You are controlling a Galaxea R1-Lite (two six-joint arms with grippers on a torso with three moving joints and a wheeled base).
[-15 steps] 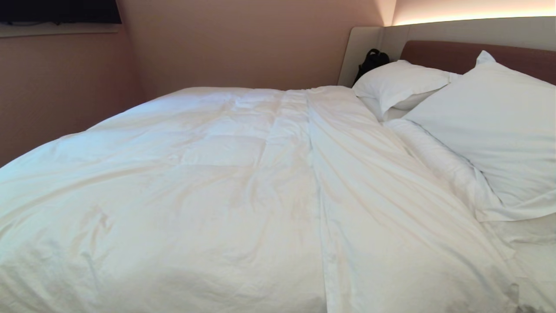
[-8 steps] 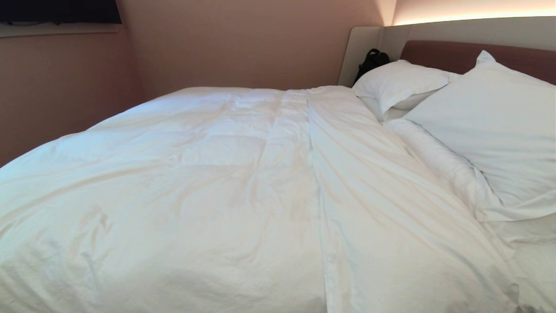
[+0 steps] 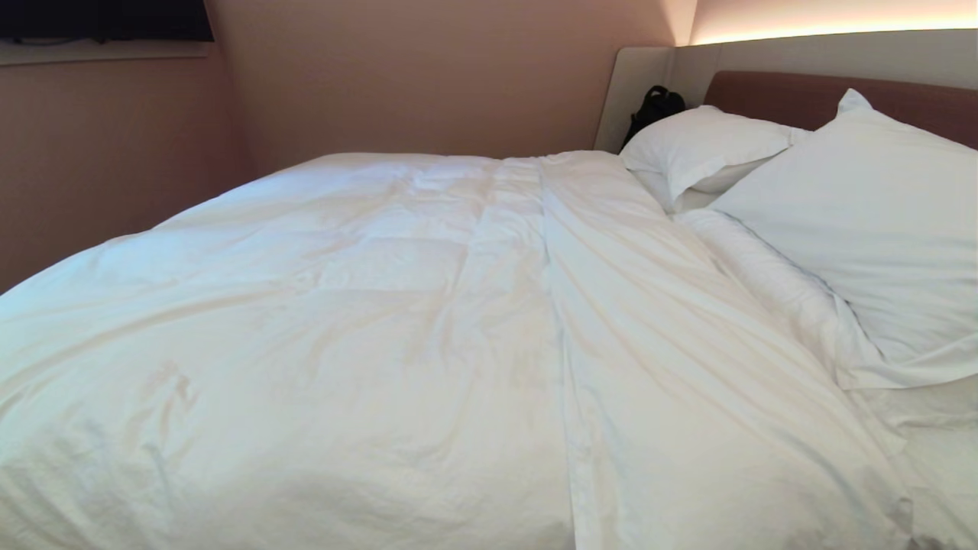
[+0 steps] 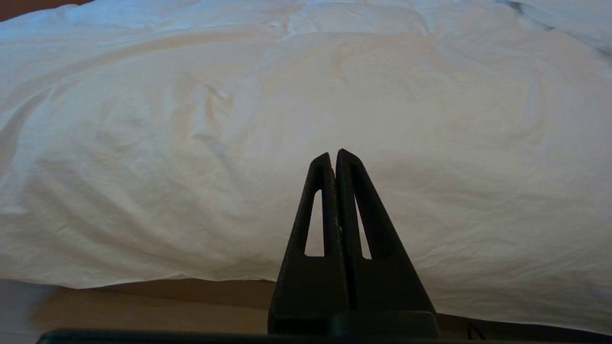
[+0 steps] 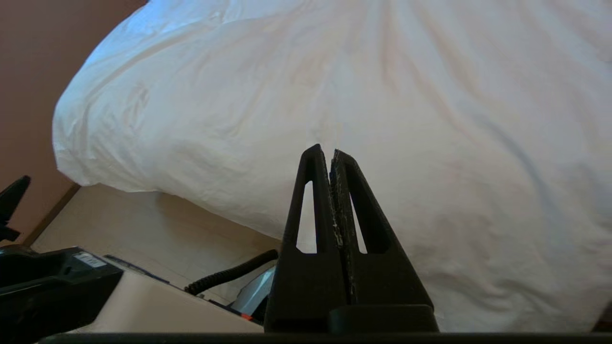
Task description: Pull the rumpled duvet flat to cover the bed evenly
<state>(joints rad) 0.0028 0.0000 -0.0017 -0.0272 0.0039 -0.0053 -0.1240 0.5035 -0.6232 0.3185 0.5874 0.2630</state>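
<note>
The duvet (image 3: 428,328) is spread over most of the bed (image 3: 810,95), filling the head view from its centre out to nine o'clock and six o'clock. A long lengthwise fold is seen running from about twelve o'clock to six o'clock through the middle, and shallow wrinkles fan away from it towards three o'clock. Its upper edge is rolled into a soft ridge just beside the near pillow (image 3: 871,221), with the far pillow (image 3: 703,145) at about one o'clock. At four o'clock a strip of thinner sheet (image 3: 943,458) is left uncovered. A black bag (image 3: 655,107) is seen against the padded surround at one o'clock.

Neither arm is shown in the head view. In the left wrist view the left gripper (image 4: 333,157) is seen with its fingers pressed together, empty, pointing at the duvet's hanging side. In the right wrist view the right gripper (image 5: 324,153) is likewise pressed together and empty, just off the duvet's overhang near a corner.

The task is judged nearly done. Trouble could follow if the fabric were tugged with too shallow a pinch: only the cover would be lifted and the filling left bunched. A pull too hard towards the near side could strip the far edge or drag the pillows askew.
</note>
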